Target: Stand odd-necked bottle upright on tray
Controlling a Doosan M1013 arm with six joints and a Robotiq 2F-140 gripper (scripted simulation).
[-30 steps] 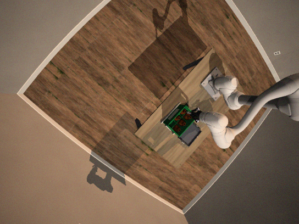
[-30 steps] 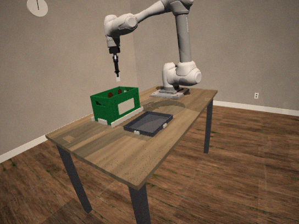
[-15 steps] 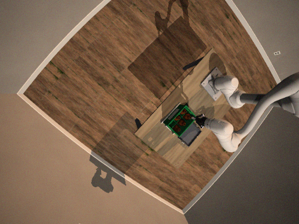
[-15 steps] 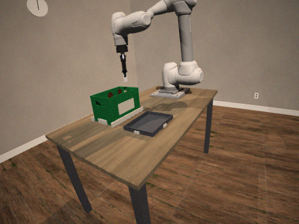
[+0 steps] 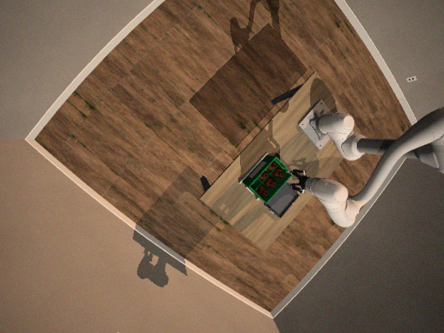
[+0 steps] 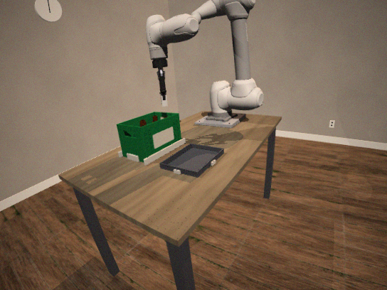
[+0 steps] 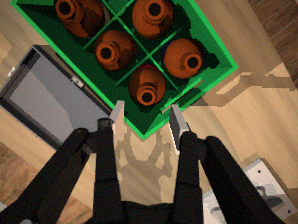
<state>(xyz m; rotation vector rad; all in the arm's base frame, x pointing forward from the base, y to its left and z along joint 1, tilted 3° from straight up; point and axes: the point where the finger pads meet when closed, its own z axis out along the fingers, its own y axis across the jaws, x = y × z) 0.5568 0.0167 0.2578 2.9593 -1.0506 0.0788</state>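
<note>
Beige-grey walls (image 5: 82,228) (image 6: 284,53) rise around a brown wood-plank floor (image 5: 122,114) (image 6: 302,227) (image 7: 280,20), with a pale baseboard (image 5: 71,86) (image 6: 341,143) where they meet. On the floor stands a long counter (image 5: 253,228) (image 6: 160,206) (image 7: 225,30) with a light wood-grain top and dark legs, shadows lying across its grain. The white six-joint arm (image 5: 335,196) (image 6: 242,50) is mounted at one end on a grey base plate (image 5: 320,146) (image 6: 228,124) (image 7: 260,170). Farther along the counter sits an upright green crate (image 5: 266,202) (image 6: 131,142) (image 7: 217,35), and just beside it a shallow dark grey tray (image 5: 281,200) (image 6: 192,158) (image 7: 55,100) lies flat, holding no bottle. The black two-finger hand (image 5: 295,180) (image 6: 164,103) (image 7: 147,112) hangs above the crate's end, fingers partly spread around nothing. All five brown bottles (image 5: 270,183) (image 6: 143,123) (image 7: 116,50) are in the crate; which neck differs I cannot tell. A round clock (image 6: 48,8) hangs on one wall, and a small white outlet (image 5: 411,78) (image 6: 331,124) sits low on another

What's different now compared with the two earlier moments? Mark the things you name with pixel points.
The arm (image 5: 331,191) (image 6: 174,30) carried its jaws rightward in the exterior view, down and right from above. No bottle was visibly taken or released. The crate (image 5: 280,188) (image 6: 133,143) (image 7: 65,56) and tray (image 5: 281,200) (image 6: 192,160) (image 7: 55,100) stayed put.
</note>
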